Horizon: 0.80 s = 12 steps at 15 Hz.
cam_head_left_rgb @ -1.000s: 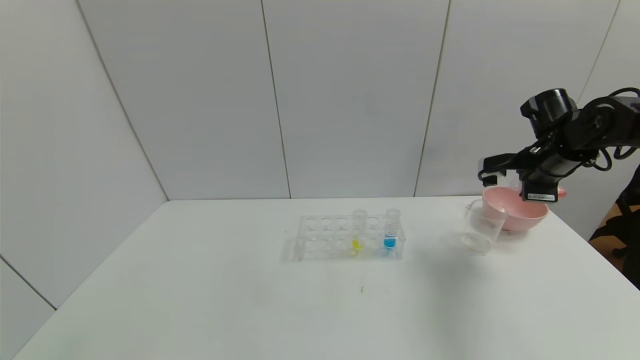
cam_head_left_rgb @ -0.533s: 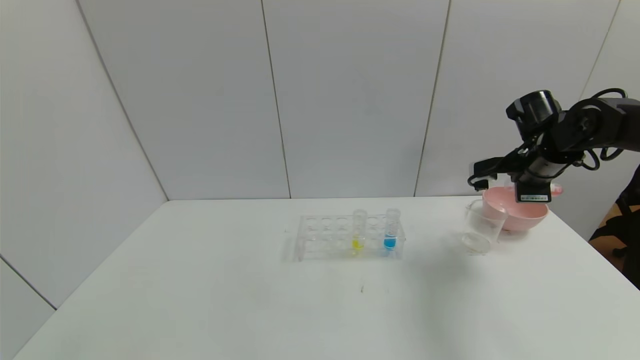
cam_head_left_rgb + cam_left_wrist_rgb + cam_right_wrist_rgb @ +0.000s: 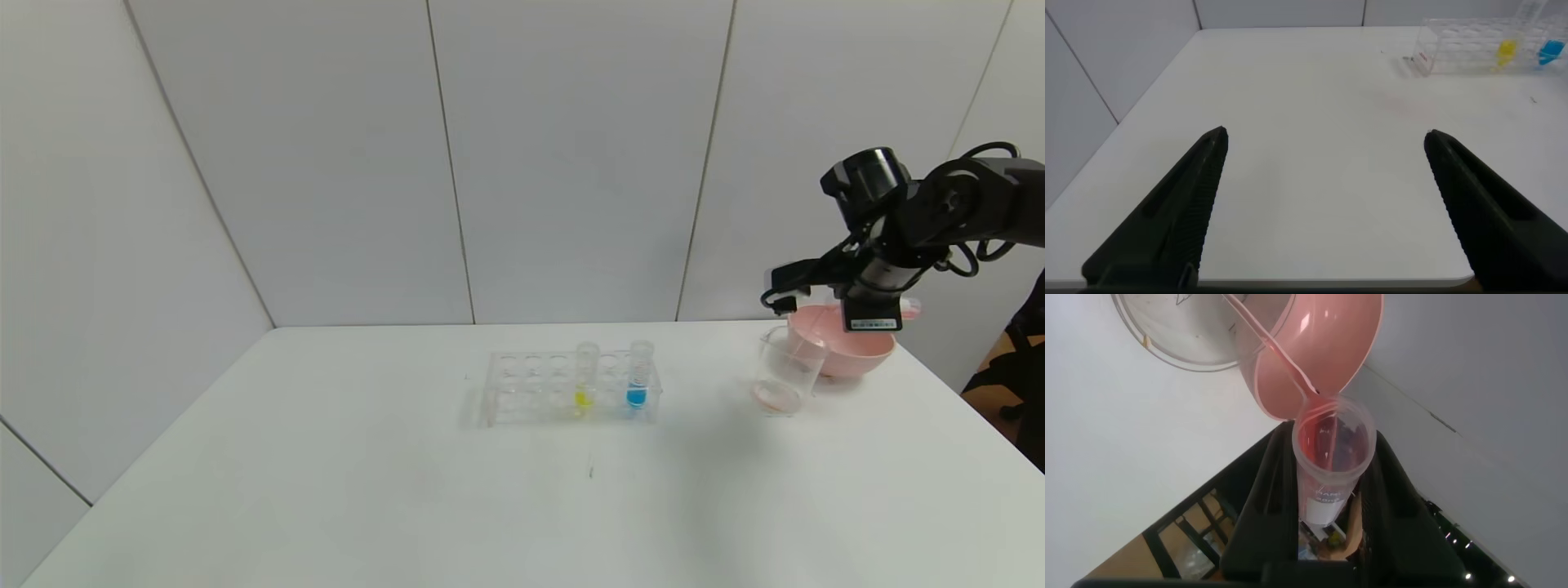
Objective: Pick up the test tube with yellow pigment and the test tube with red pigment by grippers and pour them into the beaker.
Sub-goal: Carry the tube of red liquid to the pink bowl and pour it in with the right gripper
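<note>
My right gripper (image 3: 886,314) hangs above the pink bowl, shut on the test tube with red pigment (image 3: 909,309). In the right wrist view the red tube (image 3: 1331,469) sits tipped between the fingers (image 3: 1259,498) of the right gripper (image 3: 1333,449), and a thin red stream runs from its mouth into the beaker (image 3: 1200,331). The beaker (image 3: 788,371) stands at the bowl's left with pink-red liquid at its bottom. The test tube with yellow pigment (image 3: 584,376) stands upright in the rack. My left gripper (image 3: 1325,139) is open over bare table, holding nothing.
A clear many-holed rack (image 3: 531,384) stands mid-table and also holds a tube with blue liquid (image 3: 638,374). The pink bowl (image 3: 857,349) sits at the table's (image 3: 326,490) far right, touching the beaker. In the left wrist view the rack (image 3: 1454,45) lies far off.
The right gripper has shifted a little to the left and tipped the red tube further. Red liquid now shows in the beaker's bottom.
</note>
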### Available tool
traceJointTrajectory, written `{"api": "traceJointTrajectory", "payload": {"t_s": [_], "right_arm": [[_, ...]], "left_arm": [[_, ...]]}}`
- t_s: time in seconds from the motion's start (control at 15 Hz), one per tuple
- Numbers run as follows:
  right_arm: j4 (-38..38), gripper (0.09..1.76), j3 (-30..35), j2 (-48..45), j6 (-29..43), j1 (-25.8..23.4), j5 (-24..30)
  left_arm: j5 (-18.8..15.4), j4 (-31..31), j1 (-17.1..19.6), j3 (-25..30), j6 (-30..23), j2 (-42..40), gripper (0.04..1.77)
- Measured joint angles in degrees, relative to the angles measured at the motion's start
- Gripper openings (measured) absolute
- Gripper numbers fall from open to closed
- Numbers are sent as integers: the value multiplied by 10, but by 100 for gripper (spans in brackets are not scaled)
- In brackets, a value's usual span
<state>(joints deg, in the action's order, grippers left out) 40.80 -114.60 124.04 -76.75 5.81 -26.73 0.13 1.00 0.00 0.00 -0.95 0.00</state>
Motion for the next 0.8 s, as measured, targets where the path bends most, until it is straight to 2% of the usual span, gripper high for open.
{"api": "traceJointTrajectory", "payload": {"t_s": [0.53, 0.8], "right_arm": [[-1, 50, 0, -9, -41, -3, -2], [-1, 50, 0, -12, -47, 0, -24]], "left_arm": [[0, 0, 0, 0, 0, 0, 172], [0, 0, 0, 0, 0, 0, 172]]}}
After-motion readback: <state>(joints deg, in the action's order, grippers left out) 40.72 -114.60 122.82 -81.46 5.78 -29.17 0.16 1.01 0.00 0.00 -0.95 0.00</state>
